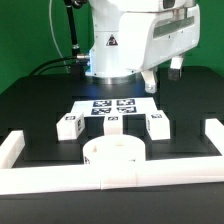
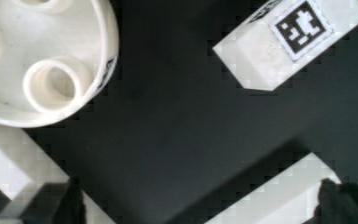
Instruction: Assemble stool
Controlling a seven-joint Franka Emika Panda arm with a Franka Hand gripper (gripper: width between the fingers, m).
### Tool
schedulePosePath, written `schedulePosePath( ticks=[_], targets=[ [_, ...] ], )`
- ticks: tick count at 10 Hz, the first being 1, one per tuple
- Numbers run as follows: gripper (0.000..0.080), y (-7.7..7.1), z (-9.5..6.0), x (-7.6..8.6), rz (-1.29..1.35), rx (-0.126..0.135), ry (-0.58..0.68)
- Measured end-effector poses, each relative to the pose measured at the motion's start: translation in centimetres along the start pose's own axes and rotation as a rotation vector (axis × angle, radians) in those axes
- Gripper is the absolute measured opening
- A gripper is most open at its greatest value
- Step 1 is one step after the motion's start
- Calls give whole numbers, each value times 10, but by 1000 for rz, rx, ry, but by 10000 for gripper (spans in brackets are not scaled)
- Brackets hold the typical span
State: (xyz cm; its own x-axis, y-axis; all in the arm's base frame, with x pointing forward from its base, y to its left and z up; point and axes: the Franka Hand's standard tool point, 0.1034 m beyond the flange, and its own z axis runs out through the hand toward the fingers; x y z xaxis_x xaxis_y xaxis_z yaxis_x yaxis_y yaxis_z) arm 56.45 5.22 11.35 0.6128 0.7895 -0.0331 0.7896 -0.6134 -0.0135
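Note:
The white round seat lies flat near the front rail, sockets up. It also shows in the wrist view, with three round sockets at least partly visible. Three short white legs lie in a row behind it, at the exterior view's left, in the middle and at the right. One tagged leg shows in the wrist view, apart from the seat. My gripper hangs high above the table, near the right leg. In the wrist view the gripper is open and empty, its dark fingertips wide apart.
The marker board lies flat behind the legs. A white border rail runs along the front and up both sides; part of it shows in the wrist view. The arm's white body stands at the back.

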Motion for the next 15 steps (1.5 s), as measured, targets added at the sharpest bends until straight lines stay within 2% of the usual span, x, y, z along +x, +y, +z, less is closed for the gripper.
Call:
schedulePosePath(
  ticks=[6, 10, 15],
  targets=[
    [650, 2, 3, -2, -15, 1, -2],
    [650, 24, 29, -29, -72, 15, -17],
    [650, 22, 29, -27, -74, 17, -17]
  ],
)
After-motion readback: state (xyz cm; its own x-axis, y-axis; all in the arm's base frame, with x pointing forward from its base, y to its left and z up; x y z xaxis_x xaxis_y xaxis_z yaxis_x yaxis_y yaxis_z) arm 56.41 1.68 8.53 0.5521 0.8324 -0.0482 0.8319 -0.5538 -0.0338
